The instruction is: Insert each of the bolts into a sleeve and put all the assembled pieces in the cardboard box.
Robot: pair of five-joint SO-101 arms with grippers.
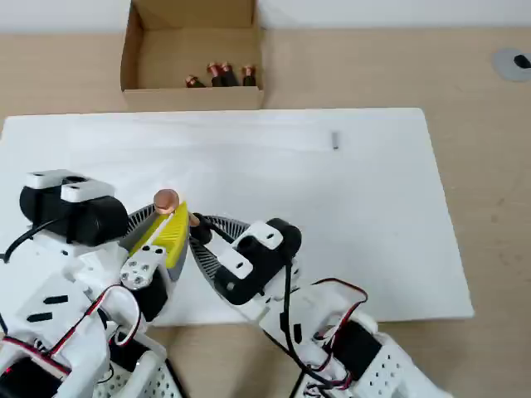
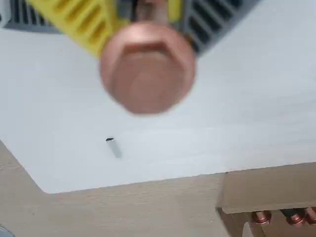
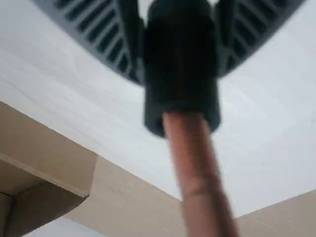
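here, the left pincer [image 1: 172, 211] is clamped on a copper-coloured hex-head metal bolt [image 1: 166, 199] above the white surface [image 1: 348, 232]. its shank sits in a black cylindrical sleeve [image 3: 181, 64], gripped by the right pincer [image 1: 202, 234]. assembled pieces [image 1: 222, 76] lie in the brown cardboard box [image 1: 133, 58].

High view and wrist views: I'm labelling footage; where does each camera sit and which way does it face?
High view: overhead, looking down on the mat, box, left arm and right arm.
Left wrist view: on the left arm, looking past the left gripper at the bolt head.
Right wrist view: on the right arm, looking past the right gripper at the sleeve.
Shared: both wrist views show the bolt, mat and box.
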